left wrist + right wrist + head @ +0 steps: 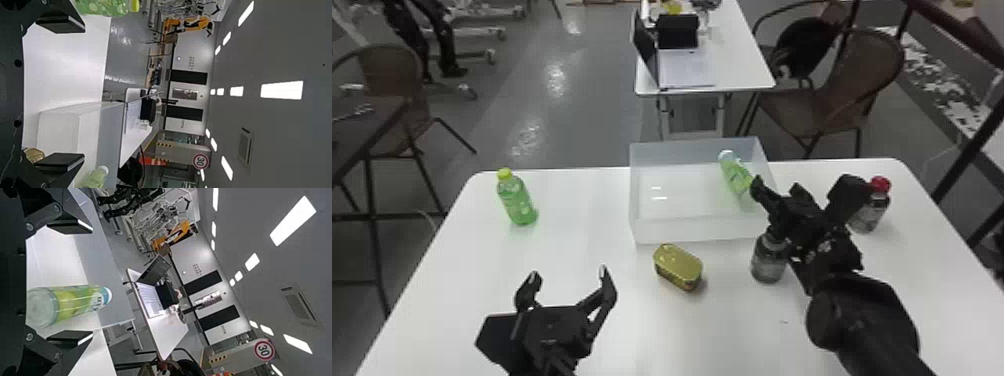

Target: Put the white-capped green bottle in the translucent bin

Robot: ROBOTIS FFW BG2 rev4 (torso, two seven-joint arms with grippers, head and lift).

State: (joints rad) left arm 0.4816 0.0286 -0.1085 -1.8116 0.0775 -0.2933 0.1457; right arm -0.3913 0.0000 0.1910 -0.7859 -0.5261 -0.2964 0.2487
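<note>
Translucent rectangular plastic bin [689,230] sits toward the far side of the white table [572,240], just behind a gold oval-ended tin [679,265]. White-capped green bottle [736,176] is inside the bin, on its right side, tilted, cap end pointing away from the robot. Black two-finger right gripper [776,184] is at the bin's right side, beside the bottle. In the right wrist view, the right gripper [92,282] has its flat fingers spread, the bottle lined up between them with a visible gap to the upper finger; contact with the lower one is hard to tell. Black left gripper [568,274] is over the near left part of the table, fingers spread wide, nothing pinched, well apart from the bin. Green bottle with a yellow-green cap [517,200] stands upright near the table's far left corner. Dark bottle with a grey label [767,265] stands near the bin's front right corner, its top partly hidden by the right arm. Dark bottle with a red cap [874,212] is toward the far right, partly hidden behind the same arm. Behind: white second table [742,60] with open laptop [684,70] on it, brown chair [837,95] beside.
</note>
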